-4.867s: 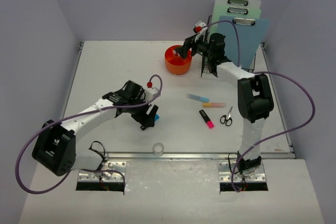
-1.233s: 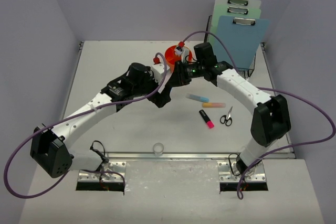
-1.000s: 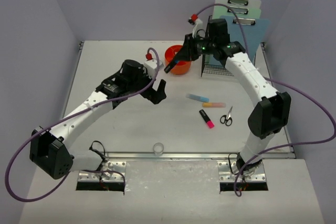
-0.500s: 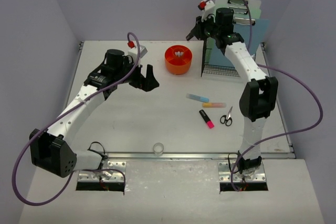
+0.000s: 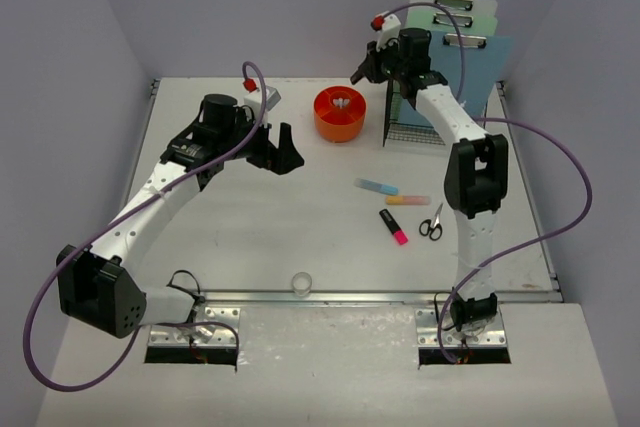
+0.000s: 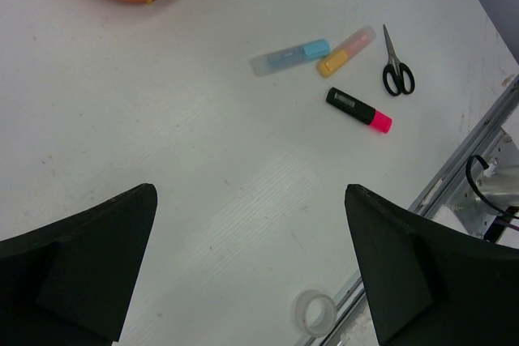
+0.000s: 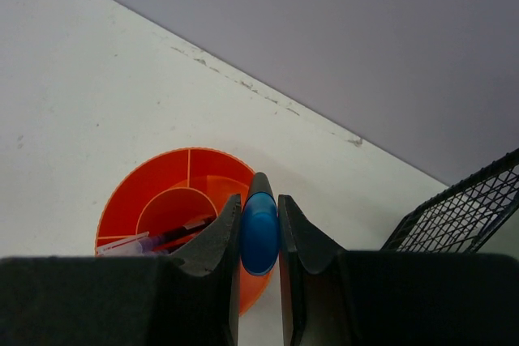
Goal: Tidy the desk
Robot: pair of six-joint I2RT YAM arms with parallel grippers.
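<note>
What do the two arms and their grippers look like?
The left arm and right arm have white links and black joint housings. A purple cable with a red connector loops along each. The left gripper and right gripper have matte black, wedge-shaped fingers.

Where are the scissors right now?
In the top view the scissors lie flat on the right half of the desk, just right of the pink highlighter.

Bright, even, diffuse light; shadows are soft and faint. A pale sheen streaks the white desk (image 6: 268, 192) between the left jaws; the blue object (image 7: 259, 237) between the right jaws gleams softly.
</note>
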